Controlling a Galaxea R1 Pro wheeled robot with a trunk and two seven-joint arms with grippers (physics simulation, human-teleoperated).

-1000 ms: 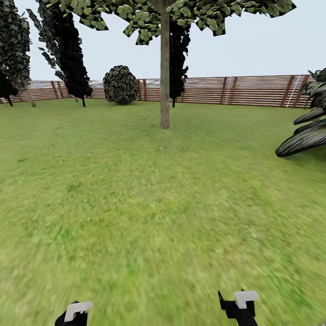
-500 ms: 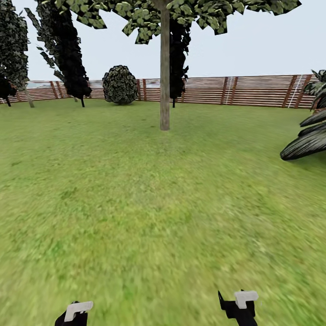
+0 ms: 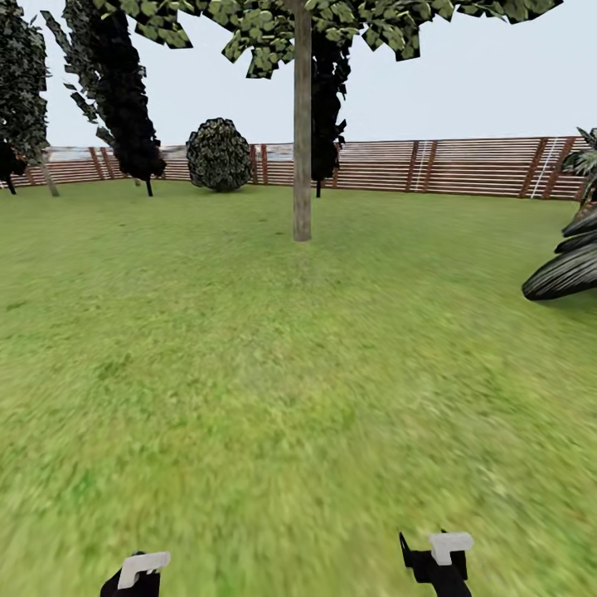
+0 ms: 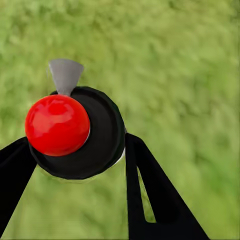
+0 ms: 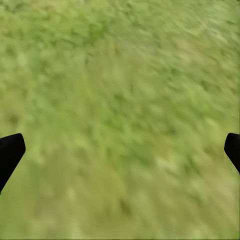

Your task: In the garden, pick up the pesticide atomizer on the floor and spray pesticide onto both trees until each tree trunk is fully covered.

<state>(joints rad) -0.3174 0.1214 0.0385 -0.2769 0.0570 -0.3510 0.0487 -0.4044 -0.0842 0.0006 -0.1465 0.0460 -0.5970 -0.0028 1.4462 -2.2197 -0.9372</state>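
In the left wrist view my left gripper (image 4: 75,155) is shut on the pesticide atomizer (image 4: 100,140), a dark round bottle with a red ball (image 4: 57,125) and a grey nozzle (image 4: 65,75), held above the grass floor (image 4: 190,75). My right gripper (image 5: 122,150) is open, black fingertips (image 5: 10,152) wide apart over bare grass. Straight ahead in the head view stands a tree with a bare grey-tan trunk (image 3: 302,133) and blocky green foliage (image 3: 249,25). Both arm ends (image 3: 139,572) (image 3: 438,557) sit low at the bottom edge.
A brown slat fence (image 3: 464,166) closes the lawn at the back. Near-black conifers (image 3: 124,91) and a round bush (image 3: 219,154) stand back left, with another pale-trunked tree (image 3: 50,176) at the far left. Dark palm fronds (image 3: 568,269) reach in from the right. Open lawn (image 3: 298,373) lies between me and the trunk.
The whole head view has shifted slightly: the trunk base sits lower and the palm fronds farther right, so the camera has moved toward the tree. Both arms hold their pose.
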